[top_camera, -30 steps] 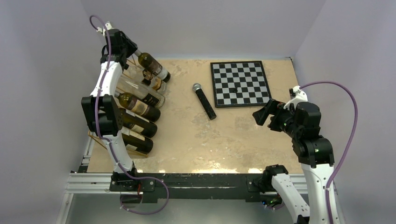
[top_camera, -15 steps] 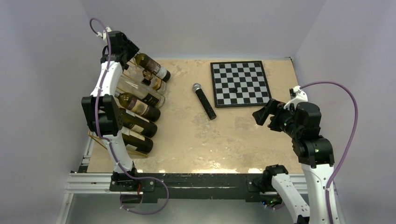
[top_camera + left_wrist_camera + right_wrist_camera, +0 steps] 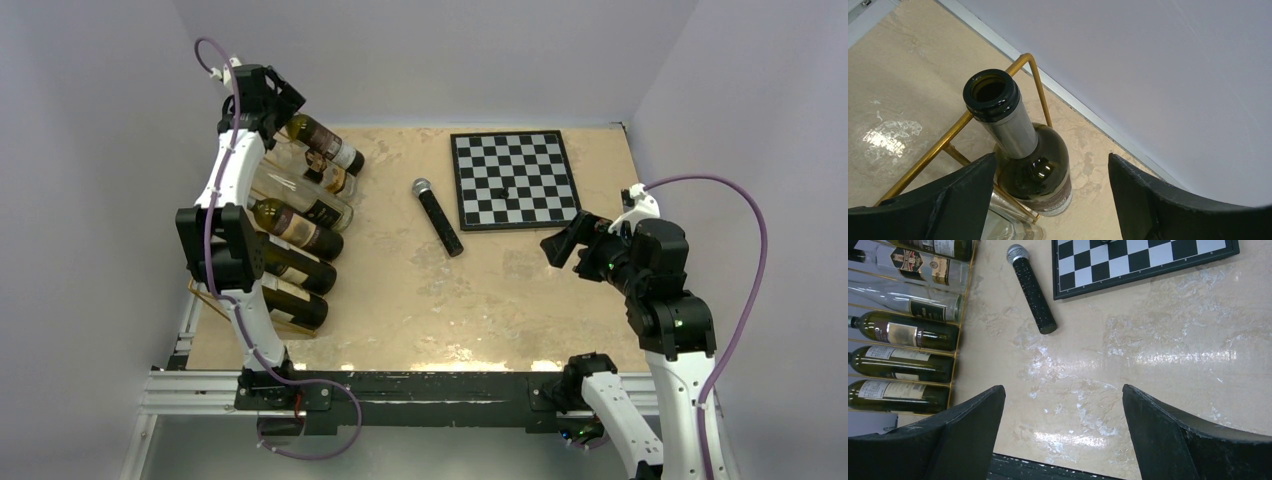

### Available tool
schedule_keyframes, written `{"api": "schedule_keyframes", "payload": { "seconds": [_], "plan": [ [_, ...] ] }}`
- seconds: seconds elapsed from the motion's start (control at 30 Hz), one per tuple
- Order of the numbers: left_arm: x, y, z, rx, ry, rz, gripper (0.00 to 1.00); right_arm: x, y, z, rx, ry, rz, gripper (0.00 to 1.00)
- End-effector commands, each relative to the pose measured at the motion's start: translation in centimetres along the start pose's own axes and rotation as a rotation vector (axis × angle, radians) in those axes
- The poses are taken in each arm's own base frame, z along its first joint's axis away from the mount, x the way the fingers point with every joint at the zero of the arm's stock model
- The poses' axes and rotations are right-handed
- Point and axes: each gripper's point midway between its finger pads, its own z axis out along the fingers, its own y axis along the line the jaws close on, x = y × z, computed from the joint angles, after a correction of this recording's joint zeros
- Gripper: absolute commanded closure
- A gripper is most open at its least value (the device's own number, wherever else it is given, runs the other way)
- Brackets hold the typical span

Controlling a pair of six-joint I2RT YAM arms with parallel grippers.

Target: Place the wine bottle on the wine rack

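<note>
Top overhead; wrists look down; all share wine rack (image 3: 923,159).

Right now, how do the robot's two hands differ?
The left hand faces a wine bottle on the gold wine rack; the right hand faces bare table. The left hand reaches the table's far corner; the right hand hangs near the chessboard. Both are open and empty.

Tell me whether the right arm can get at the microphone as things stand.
Probably yes. The microphone lies alone on the table, apart from the chessboard and the rack, with nothing over it. The right gripper hangs open to its right, bare table between them.
</note>
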Motion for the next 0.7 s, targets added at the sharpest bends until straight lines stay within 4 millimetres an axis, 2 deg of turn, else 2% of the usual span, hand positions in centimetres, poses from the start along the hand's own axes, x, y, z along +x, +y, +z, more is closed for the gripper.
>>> {"api": "schedule_keyframes", "payload": {
  "seconds": [0.0,0.1,0.27,0.37,0.43,0.47,0.57,0.67],
  "plan": [
    [-2.2,0.2,-2.3,-0.016,-0.054,-0.007,0.13,-1.0,1.1,-0.2,-0.051,-0.046,0.008,0.08],
    [-2.7,-1.2,-3.5,0.043,-0.068,-0.003,0.13,-1.1,1.1,-0.3,-0.053,-0.052,0.007,0.08],
    [-4.0,-5.0,-6.0,0.194,-0.051,0.106,0.13,-1.6,1.3,-1.3,-0.051,-0.065,-0.033,0.07],
    [-4.6,-7.1,-8.5,0.287,-0.034,0.166,0.11,-2.0,1.1,-1.8,-0.034,-0.078,-0.050,0.07],
    [-4.6,-8.4,-10.6,0.366,-0.016,0.215,0.02,-2.1,1.2,-2.0,-0.033,-0.082,-0.051,0.07],
    [-4.4,-8.8,-11.8,0.391,-0.002,0.239,0.01,-2.2,1.2,-2.1,-0.034,-0.087,-0.053,0.06],
    [-3.2,-8.5,-15.3,0.417,0.038,0.298,0.01,-2.6,1.3,-2.6,-0.028,-0.102,-0.051,0.07],
    [-2.0,-6.9,-19.7,0.404,0.050,0.299,0.01,-3.1,1.7,-3.5,-0.037,-0.134,-0.053,0.07]
  ]
}}
